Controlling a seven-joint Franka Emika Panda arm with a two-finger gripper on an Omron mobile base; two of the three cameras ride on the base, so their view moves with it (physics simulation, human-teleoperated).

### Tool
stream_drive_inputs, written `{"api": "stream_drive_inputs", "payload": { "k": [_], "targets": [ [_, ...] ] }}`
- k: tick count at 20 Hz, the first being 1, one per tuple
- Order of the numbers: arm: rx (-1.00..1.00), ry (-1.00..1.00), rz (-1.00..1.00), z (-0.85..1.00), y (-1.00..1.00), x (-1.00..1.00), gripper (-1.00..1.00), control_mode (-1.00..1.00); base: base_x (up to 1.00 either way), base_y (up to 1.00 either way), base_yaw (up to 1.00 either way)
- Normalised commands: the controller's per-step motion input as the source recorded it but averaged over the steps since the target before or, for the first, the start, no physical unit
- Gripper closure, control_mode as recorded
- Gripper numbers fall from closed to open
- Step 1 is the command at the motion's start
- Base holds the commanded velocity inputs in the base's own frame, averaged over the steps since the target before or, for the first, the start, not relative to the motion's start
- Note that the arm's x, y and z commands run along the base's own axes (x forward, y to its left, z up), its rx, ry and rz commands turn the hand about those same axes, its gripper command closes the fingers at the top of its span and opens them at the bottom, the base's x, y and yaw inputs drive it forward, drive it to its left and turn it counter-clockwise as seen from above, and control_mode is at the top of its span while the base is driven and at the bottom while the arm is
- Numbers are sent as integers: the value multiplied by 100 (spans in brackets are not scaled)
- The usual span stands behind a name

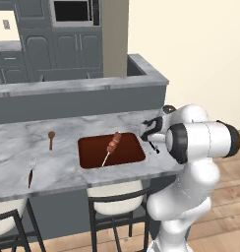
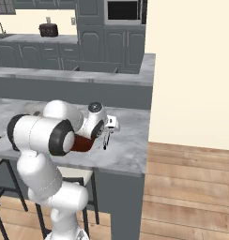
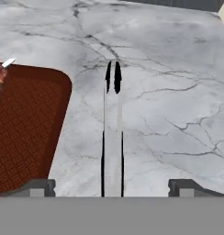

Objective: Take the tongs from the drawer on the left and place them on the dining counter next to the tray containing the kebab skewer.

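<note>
In your hand view, the gripper (image 3: 112,187) has its two dark fingertips (image 3: 39,188) spread wide apart, one at each side, released, with nothing clamped between them. The tongs (image 3: 112,131) lie flat on the counter (image 3: 178,105) in the gap between the fingertips, touching neither — a slim silvery strip running away from you and ending in a pair of dark tips. Just beside them, across a narrow strip of bare marble, sits the rounded corner of the reddish-brown tray (image 3: 26,124). At the tray's far edge you can make out a bit of meat and the pale point of the skewer (image 3: 3,66).

From the left base view, the white arm bends forward over the near edge of the counter (image 1: 58,167), its gripper (image 1: 152,142) just off the tray's (image 1: 92,152) right end. The skewer (image 1: 112,145) lies slantwise inside the tray, meat chunks at its far end. Further left on the marble rest a wooden spoon (image 1: 51,139) and a fork (image 1: 31,170), well apart from the tray.

From the right base view, the gripper (image 2: 107,136) points down at the counter (image 2: 130,140), with a slice of the tray (image 2: 81,144) showing behind the arm. Beyond the slab rises the dark grey ledge (image 2: 88,84) — and past it, grey cabinets.
</note>
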Motion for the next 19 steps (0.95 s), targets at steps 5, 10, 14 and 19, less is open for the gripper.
{"api": "stream_drive_inputs", "payload": {
  "k": [5,10,14,19],
  "targets": [
    [-4,-34,1,89,0,-66,-100,-100,0,0,0],
    [-8,-19,5,100,0,-44,-100,-100,0,0,0],
    [-10,-4,7,100,0,-45,-100,-100,0,0,0],
    [-10,0,5,94,0,-57,-100,-100,0,0,0]
  ]
}}
